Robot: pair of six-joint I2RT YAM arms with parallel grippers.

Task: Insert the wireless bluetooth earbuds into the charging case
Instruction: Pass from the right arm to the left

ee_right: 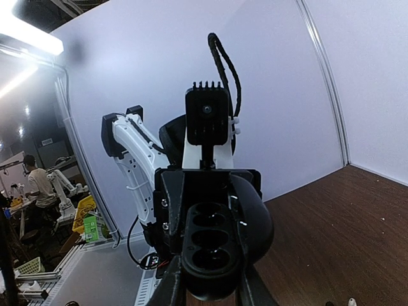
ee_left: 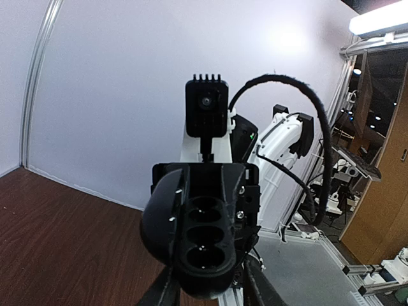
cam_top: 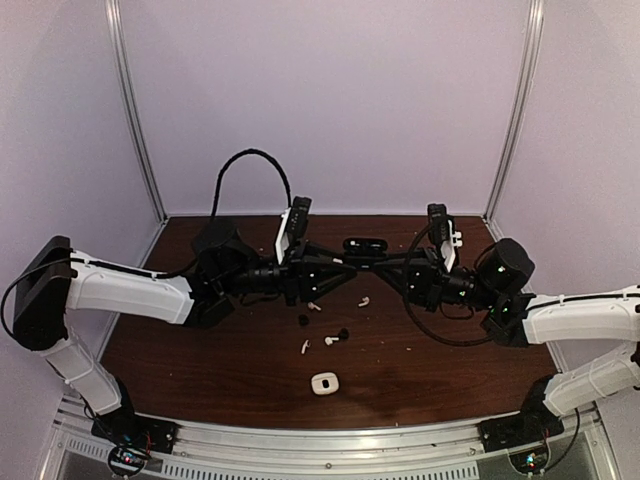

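Note:
A black charging case (cam_top: 365, 244) hangs open in mid-air above the table's middle, held by my right gripper only. My left gripper (cam_top: 349, 257) is part open around it from the left, my right gripper (cam_top: 386, 259) shut on it from the right. In the left wrist view the case (ee_left: 205, 233) shows three round wells, its lid on the left, between my fingers (ee_left: 162, 290). The right wrist view shows the same case (ee_right: 210, 245), lid on the right. Below on the table lie white earbuds (cam_top: 314, 306) (cam_top: 363, 300) (cam_top: 305, 346) and black earbuds (cam_top: 302, 320) (cam_top: 343, 333).
A small white charging case (cam_top: 323, 383) sits shut near the table's front middle. Another white earbud (cam_top: 328, 340) lies by the black one. Pale walls (cam_top: 330, 100) close in the back and sides. A black cable (cam_top: 250, 165) loops above the left arm.

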